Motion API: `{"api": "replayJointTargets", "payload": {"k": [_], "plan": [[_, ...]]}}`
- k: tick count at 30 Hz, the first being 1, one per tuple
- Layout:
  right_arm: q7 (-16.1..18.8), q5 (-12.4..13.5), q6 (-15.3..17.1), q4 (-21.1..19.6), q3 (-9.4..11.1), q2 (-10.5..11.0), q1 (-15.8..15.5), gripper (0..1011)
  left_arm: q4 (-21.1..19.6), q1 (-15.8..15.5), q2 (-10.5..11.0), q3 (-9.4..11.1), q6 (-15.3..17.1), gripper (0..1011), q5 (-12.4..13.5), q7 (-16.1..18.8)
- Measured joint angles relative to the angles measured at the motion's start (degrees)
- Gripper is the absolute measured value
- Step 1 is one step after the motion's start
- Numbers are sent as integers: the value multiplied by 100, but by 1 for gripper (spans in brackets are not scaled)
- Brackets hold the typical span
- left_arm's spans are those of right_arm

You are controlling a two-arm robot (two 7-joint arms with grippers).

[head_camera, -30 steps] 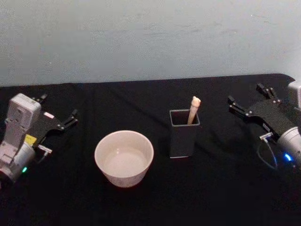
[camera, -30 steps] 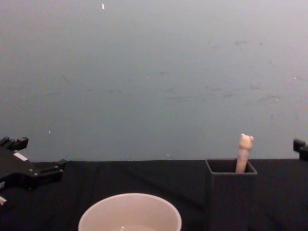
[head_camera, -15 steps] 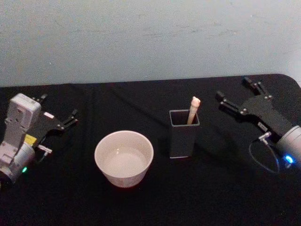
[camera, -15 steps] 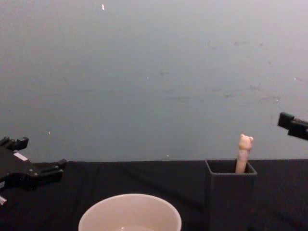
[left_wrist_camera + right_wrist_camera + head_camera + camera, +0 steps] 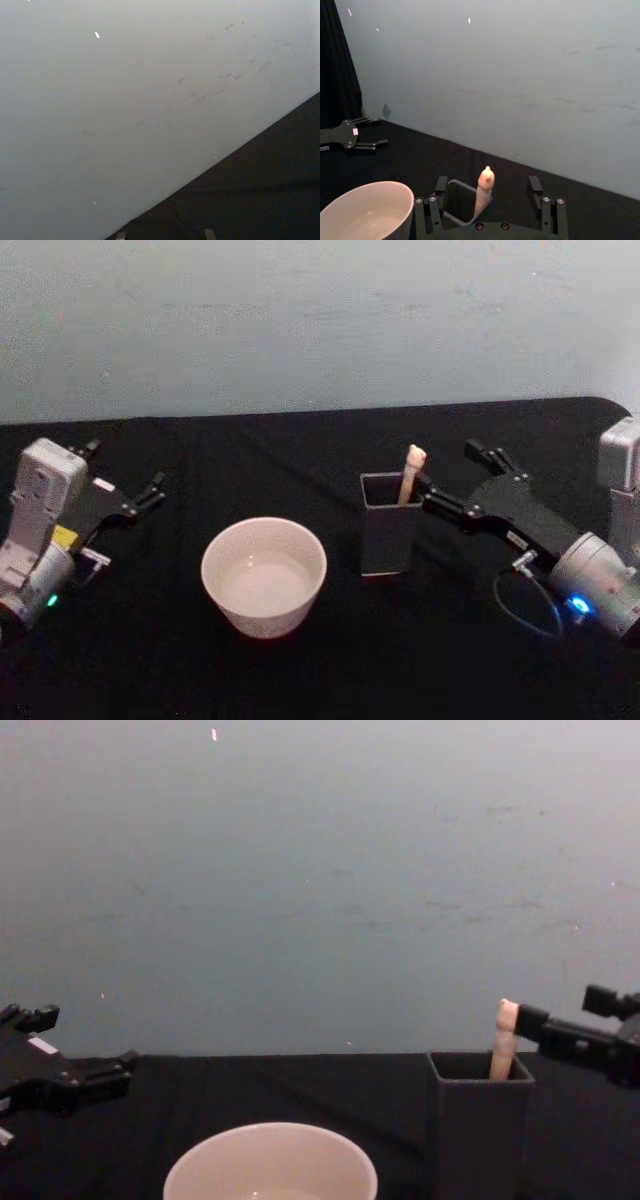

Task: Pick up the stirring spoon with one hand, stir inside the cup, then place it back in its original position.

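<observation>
Spoon (image 5: 411, 474) stands in the holder (image 5: 389, 540), right of centre in the head view, leaning at the far right corner; only the peach handle shows above the rim. Cup (image 5: 262, 618) sits lower centre, left of the holder and apart from it. Right gripper (image 5: 447, 472) reaches in from the right edge, unclenched, grasping nothing. In the right wrist view its fingers (image 5: 441, 186) straddle the handle with a gap on each side. Chest view, lower right: one fingertip just beside the handle top; contact cannot be told. Left gripper (image 5: 125, 465) at the left edge, fingers spread, empty, well apart from the cup. Black table (image 5: 300, 455), pale wall (image 5: 300, 320) behind
</observation>
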Motion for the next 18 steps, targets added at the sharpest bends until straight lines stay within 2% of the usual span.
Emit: {"api": "replayJointTargets", "payload": {"k": [7, 18], "plan": [[16, -131, 255, 249, -58, -213, 232, 1002, 0, 0, 0, 0, 0, 1001, 0, 0], [66, -372, 480, 601, -108, -456, 587, 1002, 0, 0, 0, 0, 0, 1001, 0, 0]]}}
